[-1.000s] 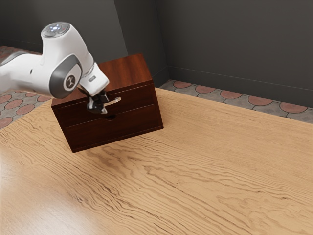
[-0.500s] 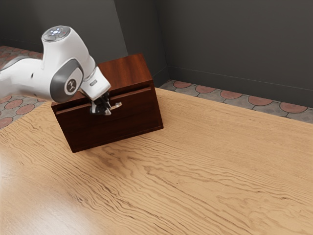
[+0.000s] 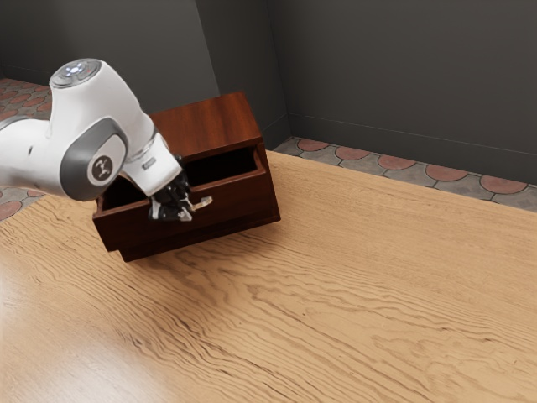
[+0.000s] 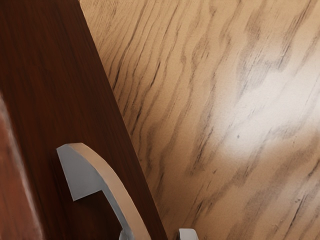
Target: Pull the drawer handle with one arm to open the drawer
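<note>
- The drawer (image 3: 235, 189), the upper one of the cabinet (image 3: 214, 122), is standing partly open, showing a dark gap behind its front.
- The handle (image 3: 200, 201), a curved grey bar, is sitting on the drawer front, its free end pointing toward the exterior view's right.
- The gripper (image 3: 174, 208) is clamping the handle, its black fingers standing narrow, one on each side of the bar.
- In the wrist view, the handle (image 4: 100, 175) is arching off the drawer front (image 4: 50, 100), just under the hand.
- The arm (image 3: 84, 143) is reaching in from the exterior view's left, elbow raised, hand angling down to the drawer front.
- The cabinet is resting on the table (image 3: 336, 285), near its far edge.
</note>
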`<move>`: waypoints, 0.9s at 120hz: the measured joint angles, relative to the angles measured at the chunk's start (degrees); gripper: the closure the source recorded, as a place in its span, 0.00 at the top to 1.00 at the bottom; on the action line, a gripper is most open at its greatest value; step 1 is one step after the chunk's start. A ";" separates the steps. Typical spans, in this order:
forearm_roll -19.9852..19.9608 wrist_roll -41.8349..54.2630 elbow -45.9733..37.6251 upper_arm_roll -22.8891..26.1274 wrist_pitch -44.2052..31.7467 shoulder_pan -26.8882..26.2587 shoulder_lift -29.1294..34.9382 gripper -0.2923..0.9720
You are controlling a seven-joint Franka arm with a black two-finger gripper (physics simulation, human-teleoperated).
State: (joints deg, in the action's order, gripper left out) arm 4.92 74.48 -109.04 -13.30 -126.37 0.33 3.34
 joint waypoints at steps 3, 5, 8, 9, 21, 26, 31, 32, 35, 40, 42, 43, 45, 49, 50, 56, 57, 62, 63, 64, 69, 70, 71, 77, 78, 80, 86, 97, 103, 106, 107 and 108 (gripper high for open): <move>-0.07 0.01 -0.64 0.05 0.06 -0.20 0.80 0.23; -0.10 0.02 -1.02 0.08 0.09 -0.38 1.23 0.22; -0.13 0.01 -1.57 0.18 0.07 -0.57 1.74 0.21; -0.14 0.00 -1.75 0.22 0.05 -0.61 1.88 0.20; -0.26 -0.07 -3.52 0.50 0.02 -1.20 3.32 0.22; -0.30 -0.14 -4.23 0.52 0.01 -1.55 3.95 0.20; -0.36 -0.21 -4.88 0.45 0.01 -2.01 4.65 0.18; -0.36 -0.23 -5.02 0.43 0.01 -2.09 4.77 0.18; -0.39 -0.29 -5.49 0.39 0.02 -2.32 5.21 0.18; -0.40 -0.41 -6.25 0.36 0.02 -2.70 5.93 0.18; -0.41 -0.46 -6.61 0.35 0.03 -2.86 6.26 0.18; -0.40 -0.49 -6.77 0.35 0.02 -2.94 6.39 0.18; -0.39 -0.56 -7.03 0.37 0.01 -3.07 6.61 0.18; -0.38 -0.71 -7.53 0.38 -0.01 -3.33 7.08 0.17; -0.37 -0.75 -7.67 0.37 -0.02 -3.41 7.21 0.17; -0.37 -0.99 -8.36 0.44 -0.07 -3.78 7.93 0.16; -0.37 -1.03 -8.51 0.45 -0.08 -3.85 8.07 0.16; -0.35 -1.22 -9.16 0.44 -0.11 -4.21 8.73 0.14; -0.34 -1.26 -9.27 0.44 -0.13 -4.29 8.85 0.14; -0.34 -1.30 -9.36 0.44 -0.14 -4.35 8.96 0.14; -0.35 -1.49 -9.84 0.46 -0.16 -4.63 9.55 0.14; -0.34 -1.53 -9.94 0.46 -0.16 -4.70 9.67 0.14; -0.34 -1.56 -10.09 0.46 -0.16 -4.76 9.81 0.14; -0.30 -1.81 -10.92 0.44 -0.17 -5.17 10.62 0.14; -0.29 -1.86 -11.02 0.43 -0.17 -5.23 10.71 0.13; -0.27 -1.96 -11.21 0.43 -0.19 -5.32 10.93 0.14; -0.24 -2.23 -12.05 0.43 -0.21 -5.68 11.79 0.14; -0.39 -2.60 -12.76 0.43 -0.05 -5.75 12.49 0.17; -0.36 -2.78 -12.85 0.45 0.01 -5.74 12.55 0.19; -0.36 -2.85 -12.88 0.49 0.05 -5.71 12.57 0.21; -0.36 -2.88 -12.88 0.49 0.07 -5.72 12.56 0.21; -0.37 -2.90 -12.89 0.48 0.09 -5.72 12.55 0.22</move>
State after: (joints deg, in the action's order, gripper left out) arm 4.56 71.57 -121.93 -12.81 -126.28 -5.40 15.89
